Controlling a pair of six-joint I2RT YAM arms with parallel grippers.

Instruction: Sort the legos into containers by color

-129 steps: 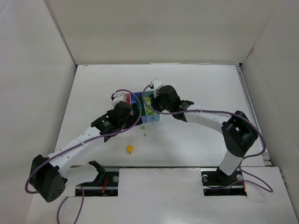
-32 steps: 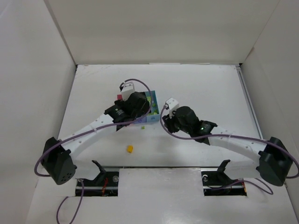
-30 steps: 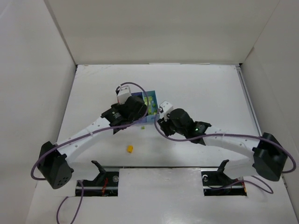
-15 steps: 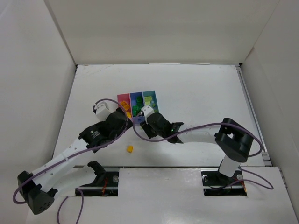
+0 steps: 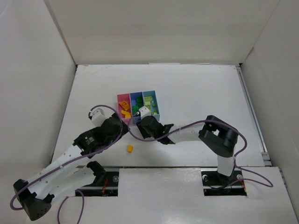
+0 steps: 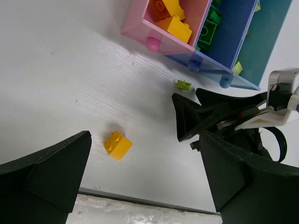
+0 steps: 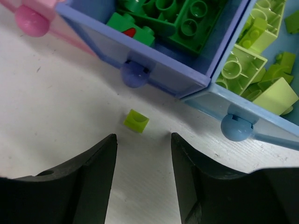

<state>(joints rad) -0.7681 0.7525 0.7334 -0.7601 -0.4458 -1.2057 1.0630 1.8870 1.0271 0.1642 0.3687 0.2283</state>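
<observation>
Containers: three bins joined in a row at mid-table (image 5: 201,88). The pink bin (image 6: 173,44) is on the left, the periwinkle bin (image 7: 159,67) in the middle and the light blue bin (image 7: 266,128) on the right.
Pink bin contents: orange-yellow bricks (image 6: 174,28).
Periwinkle bin contents: dark green bricks (image 7: 177,16), piled together.
Light blue bin contents: pale lime bricks (image 7: 247,65).
Loose item one: loose orange-yellow brick (image 6: 117,145), studs sideways, lies on the table on the near side of the pink bin, well apart from it.
Loose item two: lime piece (image 7: 136,120) lies flat on the table just near of the periwinkle bin's front wall. It is straight out in front of that bin's knob and does not touch it.
Right gripper (image 7: 143,136): low over the table, just near of the bins' near ends. The fingers stand partly apart with nothing between them. The lime piece lies just beyond the tips, untouched.
Left gripper (image 6: 144,136): left of the right gripper and near of the pink bin. The fingers are spread wide and grip nothing. In the wrist view the loose orange-yellow brick lies on the table within the gap, clear of both fingers.
</observation>
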